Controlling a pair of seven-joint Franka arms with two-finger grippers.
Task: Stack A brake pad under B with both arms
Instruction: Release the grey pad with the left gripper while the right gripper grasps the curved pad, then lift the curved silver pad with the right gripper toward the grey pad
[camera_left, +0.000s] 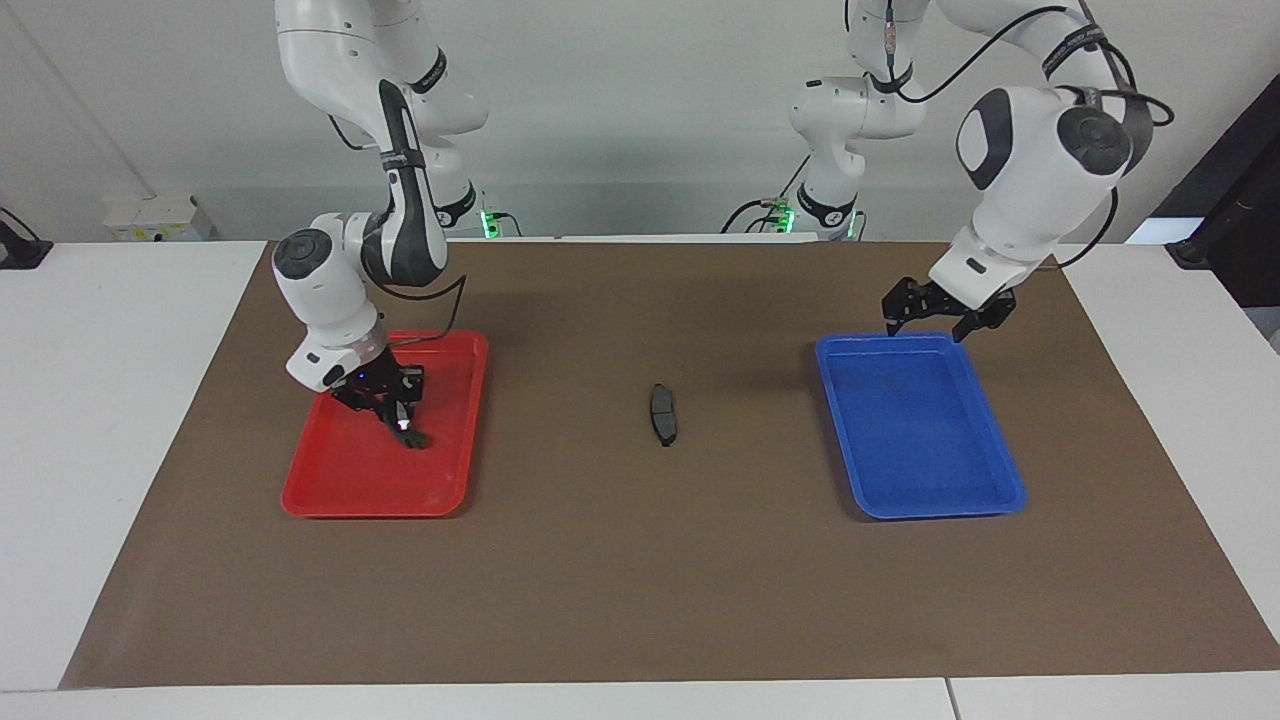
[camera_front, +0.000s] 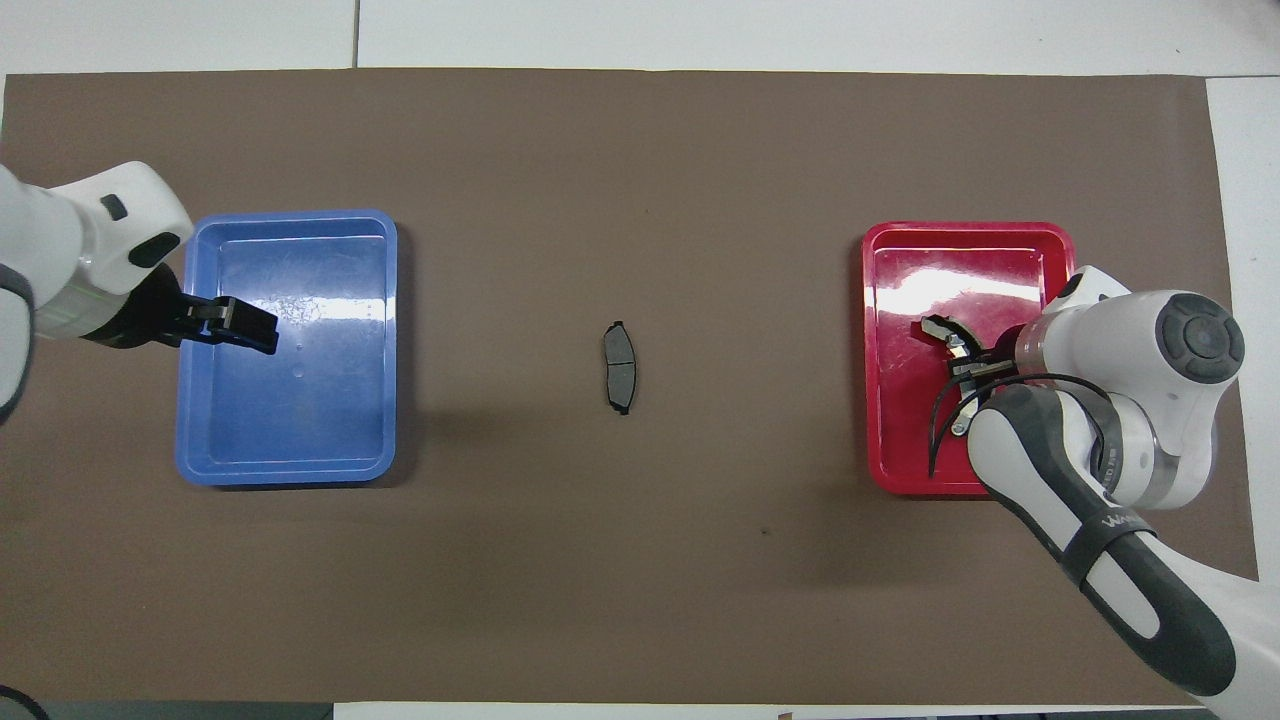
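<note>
The small dark A brake pad (camera_left: 663, 413) lies flat on the brown mat midway between the two trays, and it also shows in the overhead view (camera_front: 620, 367). B, the longer brake shoe (camera_front: 943, 333) with a silver strip, is in the red tray (camera_left: 330, 490). Its dark end (camera_left: 412, 438) shows under the hand. My right gripper (camera_left: 392, 408) is down in the red tray, right at the shoe, and hides most of it. My left gripper (camera_left: 930, 320) hangs open and empty over the blue tray.
The blue tray (camera_front: 200, 440) holds nothing, toward the left arm's end. The red tray (camera_front: 885, 440) stands toward the right arm's end. The brown mat (camera_left: 640, 600) covers the table between white borders.
</note>
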